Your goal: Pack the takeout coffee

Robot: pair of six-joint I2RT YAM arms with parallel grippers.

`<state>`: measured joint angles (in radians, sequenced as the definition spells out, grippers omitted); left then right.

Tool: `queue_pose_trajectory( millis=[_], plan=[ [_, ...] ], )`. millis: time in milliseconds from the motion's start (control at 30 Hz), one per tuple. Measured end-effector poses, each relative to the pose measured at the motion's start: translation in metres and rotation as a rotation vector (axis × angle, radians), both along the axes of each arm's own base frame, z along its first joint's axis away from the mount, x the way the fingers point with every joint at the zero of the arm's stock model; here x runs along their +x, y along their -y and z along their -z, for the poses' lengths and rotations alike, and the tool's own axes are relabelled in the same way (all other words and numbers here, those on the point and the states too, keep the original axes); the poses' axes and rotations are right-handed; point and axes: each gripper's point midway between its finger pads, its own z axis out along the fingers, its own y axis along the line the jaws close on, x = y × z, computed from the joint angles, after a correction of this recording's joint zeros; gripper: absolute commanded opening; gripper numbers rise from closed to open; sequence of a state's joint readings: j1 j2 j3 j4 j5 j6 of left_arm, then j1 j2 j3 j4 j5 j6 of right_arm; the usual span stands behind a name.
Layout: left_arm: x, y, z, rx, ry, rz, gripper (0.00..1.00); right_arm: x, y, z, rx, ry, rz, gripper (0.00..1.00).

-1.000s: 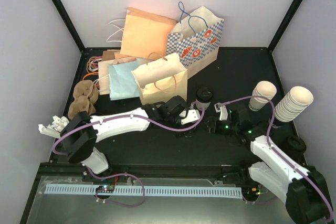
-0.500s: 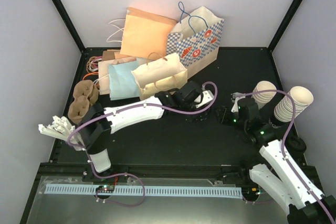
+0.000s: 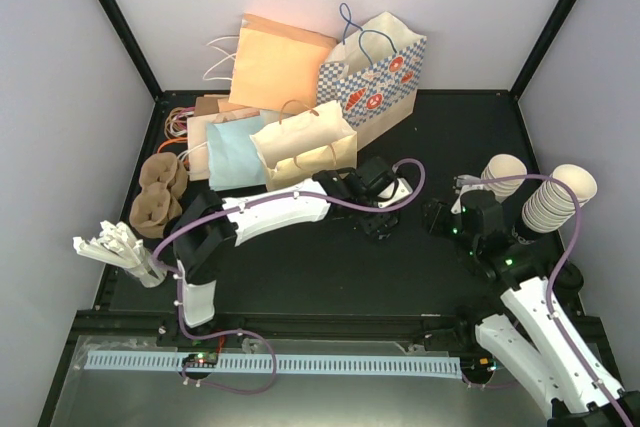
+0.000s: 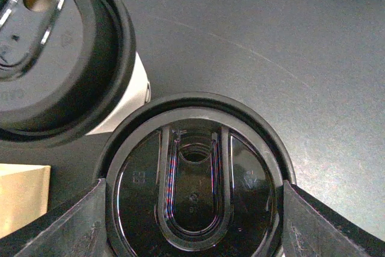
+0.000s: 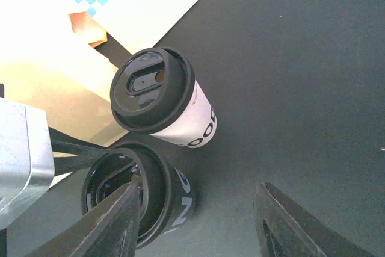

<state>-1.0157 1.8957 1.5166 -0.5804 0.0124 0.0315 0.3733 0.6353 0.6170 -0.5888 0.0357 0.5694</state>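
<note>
Here we go: my left claw point(image 4: 194, 186) is clamped on the takeout coffee point(image 5: 153, 185), one finger pressed to each side of its black lid, so the cup is mine to move. It sits out in the middle of the desk point(image 3: 330, 267), just in front of the cream paper bag point(image 3: 305, 147), with a second lidded cup point(image 5: 153, 88) right beside it, so close that I cannot say whether the two touch. From these views I also can't be sure whether my cup's base is on the desk or just off it, so I treat it as standing. The job now, as I read it, is to let go of the cup and leave it beside the other one. I want to open my fingers first, no sideways drift, because any swing toward the neighbour would knock it over. My fingers seem to bear on the lid rim rather than the paper wall, so I squeeze no harder; too much pinch there could pop the lid or let the cup slip out beneath it. Keep the wrist level so the cup stays upright as I let go. My right claw point(image 5: 201, 188) hangs close by, jaws apart and holding nothing; it should stay out of the way.
</note>
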Motion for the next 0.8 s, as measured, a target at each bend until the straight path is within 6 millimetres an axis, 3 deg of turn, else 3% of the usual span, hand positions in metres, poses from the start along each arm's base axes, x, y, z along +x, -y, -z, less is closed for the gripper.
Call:
queue_pose_trajectory(
  millis=[133,233,367,533,667,800],
  plan=[
    [-0.003,0.0,0.003,0.005,-0.019,0.007,0.82,0.0,-0.001,0.003,-0.004,-0.011,-0.007,0.55],
    [-0.004,-0.001,0.004,0.007,-0.021,0.01,0.99,0.0,-0.003,0.004,-0.005,-0.016,-0.018,0.59],
    [-0.006,-0.005,0.0,0.004,-0.02,0.002,0.99,0.0,-0.004,0.005,-0.013,-0.019,-0.031,0.63],
    [-0.006,-0.007,-0.022,-0.032,0.008,-0.001,0.99,0.004,-0.008,0.002,-0.026,-0.028,-0.055,0.77],
    [-0.008,-0.013,-0.035,-0.035,0.011,-0.012,0.99,0.009,-0.012,-0.007,-0.034,-0.027,-0.073,1.0],
    [-0.012,-0.029,-0.075,-0.073,0.05,-0.043,0.99,0.019,-0.017,-0.019,-0.061,-0.059,-0.088,1.0]
  ],
)
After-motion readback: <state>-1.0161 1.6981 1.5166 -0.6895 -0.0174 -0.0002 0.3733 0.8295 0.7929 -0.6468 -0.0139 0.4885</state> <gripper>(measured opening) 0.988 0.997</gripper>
